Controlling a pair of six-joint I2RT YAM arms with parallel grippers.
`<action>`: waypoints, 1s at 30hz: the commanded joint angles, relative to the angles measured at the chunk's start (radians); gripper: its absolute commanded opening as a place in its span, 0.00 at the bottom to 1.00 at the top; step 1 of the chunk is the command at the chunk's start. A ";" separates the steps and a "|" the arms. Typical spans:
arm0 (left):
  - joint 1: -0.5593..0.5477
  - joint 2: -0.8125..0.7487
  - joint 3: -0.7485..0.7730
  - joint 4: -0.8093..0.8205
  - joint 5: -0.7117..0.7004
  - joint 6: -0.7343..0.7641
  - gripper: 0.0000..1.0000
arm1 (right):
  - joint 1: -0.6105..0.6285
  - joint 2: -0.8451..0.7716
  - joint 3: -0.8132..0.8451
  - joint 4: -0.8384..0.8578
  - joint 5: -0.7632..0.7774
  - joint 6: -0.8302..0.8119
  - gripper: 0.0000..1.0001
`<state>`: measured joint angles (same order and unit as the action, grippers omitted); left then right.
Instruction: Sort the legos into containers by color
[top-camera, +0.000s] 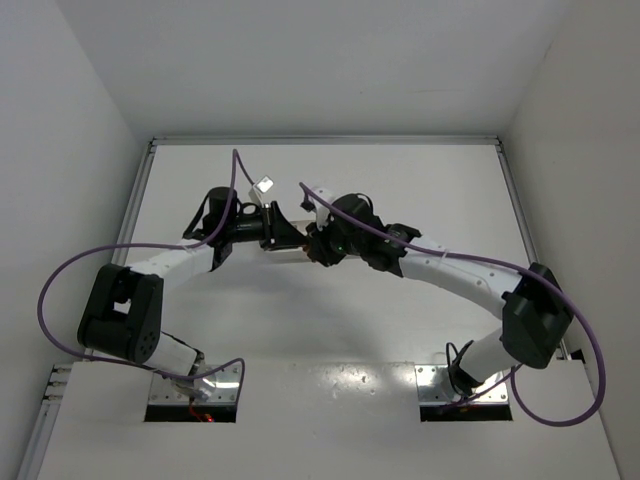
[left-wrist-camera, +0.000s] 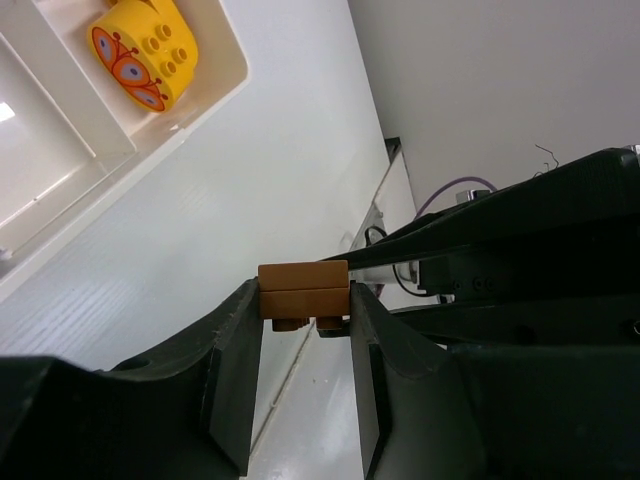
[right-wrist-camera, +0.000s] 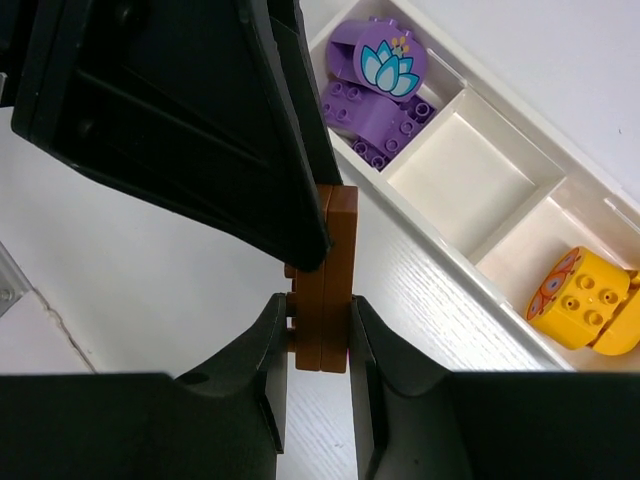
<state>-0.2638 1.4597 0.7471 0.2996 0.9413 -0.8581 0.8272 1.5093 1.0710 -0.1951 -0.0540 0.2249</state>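
Observation:
Two brown legos (left-wrist-camera: 303, 293) stuck together hang above the table, held from both sides. My left gripper (left-wrist-camera: 303, 300) is shut on one end of them. My right gripper (right-wrist-camera: 318, 310) is shut on the other end of the brown legos (right-wrist-camera: 325, 290). In the top view the two grippers meet at the table's middle, left (top-camera: 290, 236) and right (top-camera: 316, 246). The white tray (right-wrist-camera: 440, 250) lies just beyond them. Its one end compartment holds purple legos (right-wrist-camera: 380, 90), the middle one is empty, and the other end holds a yellow-orange lego (right-wrist-camera: 585, 300), which also shows in the left wrist view (left-wrist-camera: 145, 55).
The tray's rim (left-wrist-camera: 215, 95) shows at the upper left of the left wrist view. The left gripper's black body (right-wrist-camera: 200, 100) fills the upper left of the right wrist view. Purple cables loop beside both arms. White walls close in the table on three sides.

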 joint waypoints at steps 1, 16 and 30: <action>0.006 -0.010 -0.014 0.053 0.027 -0.001 0.24 | 0.001 0.014 0.056 0.029 -0.003 0.007 0.00; 0.026 -0.085 0.009 -0.114 0.057 0.206 0.09 | -0.083 -0.046 0.060 -0.133 -0.495 -0.271 0.92; 0.057 -0.101 0.008 0.032 0.425 0.223 0.09 | -0.318 -0.077 -0.075 -0.178 -1.176 -0.309 0.85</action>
<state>-0.2161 1.3663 0.7338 0.2565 1.2522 -0.6399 0.5240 1.4033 1.0004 -0.3809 -0.9459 -0.0540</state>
